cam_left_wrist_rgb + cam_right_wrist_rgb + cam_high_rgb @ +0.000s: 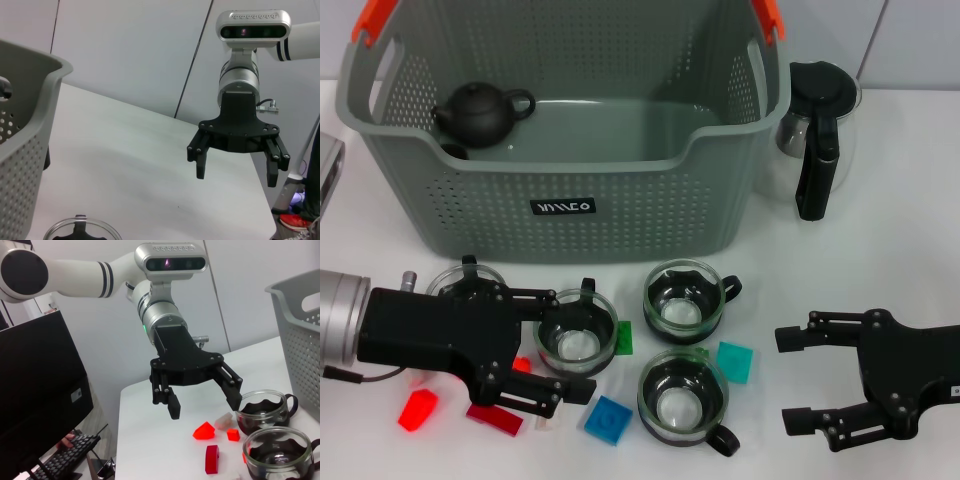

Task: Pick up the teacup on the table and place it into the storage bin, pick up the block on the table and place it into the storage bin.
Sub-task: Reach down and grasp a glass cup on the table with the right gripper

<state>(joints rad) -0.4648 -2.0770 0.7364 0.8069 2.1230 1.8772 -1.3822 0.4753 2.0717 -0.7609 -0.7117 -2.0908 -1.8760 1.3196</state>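
**Left arm lining up on a teacup; nothing gripped yet**

Your left gripper (563,350) hovers low over the table (910,200) with its fingers spread wide and nothing between them. From the head view they bracket the nearest teacup (576,340), one finger at its far rim and one at its near side; whether they have dropped to cup level or sit above it you cannot tell from here. The right wrist view shows the same gripper (200,400) splayed and empty above the red blocks (204,430).

Just beside that cup lie the blocks: a green one (624,337) touching its side, a blue one (607,418) in front, a teal one (735,360) further right, and red ones (418,409) under the arm. Two more cups (684,300) (682,395) stand to the right, and another peeks out behind the left arm.

The storage bin (570,190) stands behind them all, a dark teapot (480,110) inside it. A glass coffee pot (817,130) stands to its right.

Your right gripper (810,380) waits at the near right, fingers apart, holding nothing.

You are at the first step, reaching for the cup. Next, settle the fingers squarely around the rim and close gently; the glass looks slippery, and the green block could get nudged.
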